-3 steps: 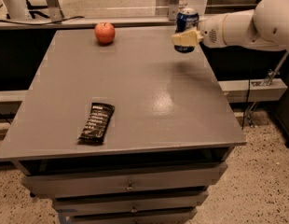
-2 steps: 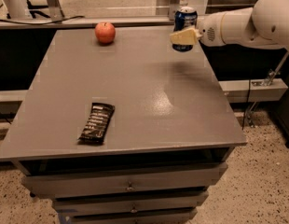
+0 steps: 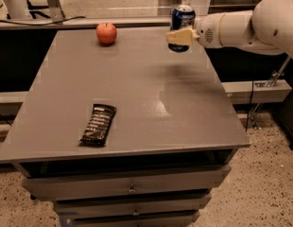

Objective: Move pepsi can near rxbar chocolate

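The pepsi can (image 3: 183, 17), dark blue with a silver top, is upright at the far right of the grey table (image 3: 137, 84). My gripper (image 3: 179, 37) reaches in from the right on a white arm (image 3: 241, 27), and its cream fingers (image 3: 177, 36) are closed across the can's lower half. The can sits in the grip well above the table top. The rxbar chocolate (image 3: 98, 124), a flat black bar with white lettering, lies near the table's front left, far from the can.
A red apple (image 3: 107, 33) sits at the far left of the table. Drawers (image 3: 127, 186) run under the table's front edge. A ledge and glass wall stand behind the table, and speckled floor lies to the right.
My gripper and the pepsi can have moved together a little to the left and slightly up. The apple and the bar have not moved.
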`<state>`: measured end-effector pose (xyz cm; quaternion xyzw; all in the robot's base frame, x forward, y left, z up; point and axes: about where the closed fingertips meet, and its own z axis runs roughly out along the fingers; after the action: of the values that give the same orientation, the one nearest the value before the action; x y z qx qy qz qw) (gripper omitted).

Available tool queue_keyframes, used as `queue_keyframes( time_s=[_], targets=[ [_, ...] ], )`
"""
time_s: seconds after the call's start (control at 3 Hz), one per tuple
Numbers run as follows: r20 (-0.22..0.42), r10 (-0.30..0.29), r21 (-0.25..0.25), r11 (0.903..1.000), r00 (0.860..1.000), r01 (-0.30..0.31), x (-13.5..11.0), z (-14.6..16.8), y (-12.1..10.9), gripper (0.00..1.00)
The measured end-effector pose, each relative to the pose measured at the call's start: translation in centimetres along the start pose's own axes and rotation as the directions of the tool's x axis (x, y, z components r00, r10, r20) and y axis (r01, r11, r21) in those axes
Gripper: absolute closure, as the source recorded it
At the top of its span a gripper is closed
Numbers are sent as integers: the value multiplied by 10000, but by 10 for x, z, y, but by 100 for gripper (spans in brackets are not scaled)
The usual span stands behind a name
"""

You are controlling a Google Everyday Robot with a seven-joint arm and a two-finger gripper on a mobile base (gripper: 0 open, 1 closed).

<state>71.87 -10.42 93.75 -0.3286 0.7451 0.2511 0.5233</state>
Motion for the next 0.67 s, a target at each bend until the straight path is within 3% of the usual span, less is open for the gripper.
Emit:
queue_keyframes(
  time_s=[0.67],
  targets=[
    [969,576,-1067,9932,9936,-472,-31,7,98,100]
  ],
)
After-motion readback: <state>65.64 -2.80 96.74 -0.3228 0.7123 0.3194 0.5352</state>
